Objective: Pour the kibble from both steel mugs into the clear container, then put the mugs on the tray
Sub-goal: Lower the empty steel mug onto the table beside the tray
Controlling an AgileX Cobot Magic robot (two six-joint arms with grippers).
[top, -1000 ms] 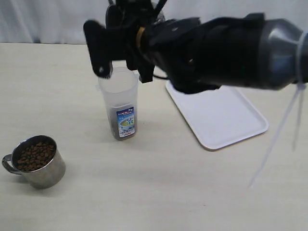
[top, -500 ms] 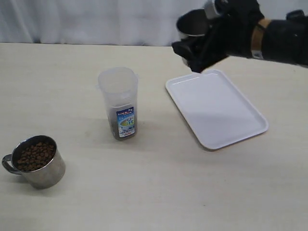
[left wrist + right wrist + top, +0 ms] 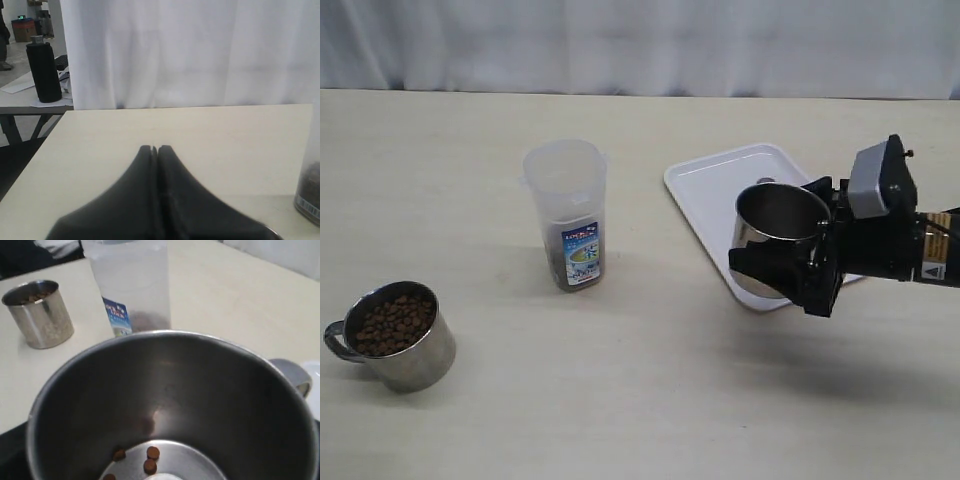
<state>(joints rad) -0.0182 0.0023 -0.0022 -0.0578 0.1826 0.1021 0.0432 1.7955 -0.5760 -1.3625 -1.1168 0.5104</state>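
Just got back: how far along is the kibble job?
Done: one shiny steel mug looks poured, a few brown pellets inside; the tall clear container holds some. In hand: the right hand holds that mug over the white tray. Left: the full second steel mug.

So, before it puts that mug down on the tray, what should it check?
1. Right pincer grips the held mug: ok.
2. Held mug emptied: not ok, a few kibble pellets remain inside.
3. Held mug roughly upright: ok.
4. Landing spot on the tray bare: ok.
5. Gap between mug and tray: cannot tell.
6. Second mug poured: not ok, it is full; left pincer shut, holding nothing.
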